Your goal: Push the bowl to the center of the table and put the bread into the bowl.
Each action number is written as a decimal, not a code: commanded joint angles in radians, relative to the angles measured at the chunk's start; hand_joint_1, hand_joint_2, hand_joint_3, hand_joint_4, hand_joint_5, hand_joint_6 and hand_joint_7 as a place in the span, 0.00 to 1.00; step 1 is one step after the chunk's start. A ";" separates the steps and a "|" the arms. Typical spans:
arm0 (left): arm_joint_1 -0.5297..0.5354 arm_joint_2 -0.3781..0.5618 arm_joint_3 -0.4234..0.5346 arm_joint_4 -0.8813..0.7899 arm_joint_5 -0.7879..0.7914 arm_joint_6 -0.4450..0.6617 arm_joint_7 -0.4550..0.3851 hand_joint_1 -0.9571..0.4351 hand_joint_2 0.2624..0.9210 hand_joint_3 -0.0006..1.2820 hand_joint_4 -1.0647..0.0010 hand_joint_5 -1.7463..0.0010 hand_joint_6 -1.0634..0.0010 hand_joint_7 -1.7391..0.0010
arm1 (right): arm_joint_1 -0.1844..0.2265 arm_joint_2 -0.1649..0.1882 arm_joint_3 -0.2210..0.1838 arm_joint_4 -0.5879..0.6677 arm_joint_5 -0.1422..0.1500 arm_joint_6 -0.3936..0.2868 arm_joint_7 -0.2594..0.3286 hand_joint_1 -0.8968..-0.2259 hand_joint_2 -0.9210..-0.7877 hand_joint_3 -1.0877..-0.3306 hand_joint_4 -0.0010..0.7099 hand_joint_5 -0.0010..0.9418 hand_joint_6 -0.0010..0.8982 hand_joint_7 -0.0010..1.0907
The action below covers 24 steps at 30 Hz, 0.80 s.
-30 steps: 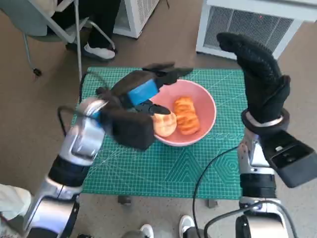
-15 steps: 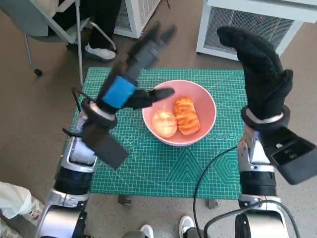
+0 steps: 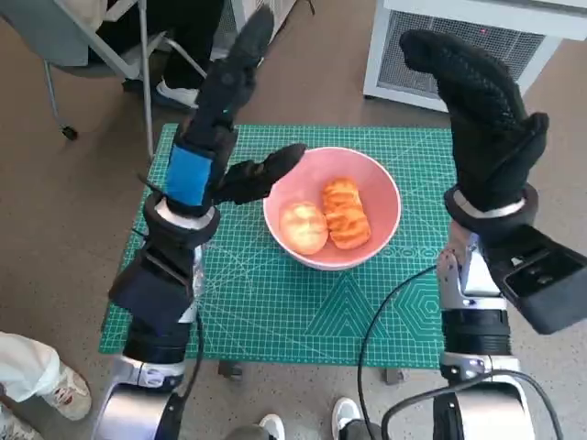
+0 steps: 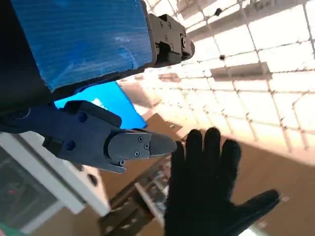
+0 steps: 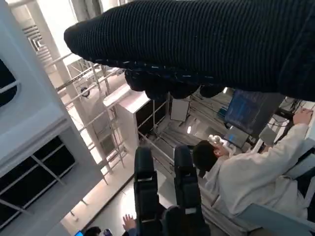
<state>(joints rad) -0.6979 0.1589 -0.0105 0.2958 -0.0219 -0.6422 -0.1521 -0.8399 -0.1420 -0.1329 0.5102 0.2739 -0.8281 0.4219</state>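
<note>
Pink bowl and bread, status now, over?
Left hand open, raised. Right hand open, raised. Pink round bowl near the green mat's centre, two golden bread pieces inside. Nothing obstructing.

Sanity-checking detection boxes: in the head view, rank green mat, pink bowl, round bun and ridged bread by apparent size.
1. Green mat, widest by far.
2. Pink bowl.
3. Round bun and ridged bread: too alike to rank; the ridged one is a bit longer, the bun rounder. Both lie in the bowl.

Head view looks steeply down on the tabletop (image 3: 275, 312). Left wrist view faces up past its own fingers (image 4: 142, 145) at the ceiling, sharing the right hand (image 4: 206, 191) with the head view.
</note>
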 commanded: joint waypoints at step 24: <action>-0.029 -0.010 0.029 0.006 -0.070 -0.014 -0.080 0.31 1.00 0.26 0.77 0.99 0.75 0.93 | 0.000 -0.003 0.019 -0.009 -0.016 -0.002 0.002 0.51 0.00 0.41 0.22 0.22 0.00 0.55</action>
<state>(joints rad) -0.7098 0.1508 0.0100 0.3066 -0.0993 -0.6534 -0.2399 -0.8438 -0.1436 -0.1173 0.5003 0.2694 -0.8293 0.4216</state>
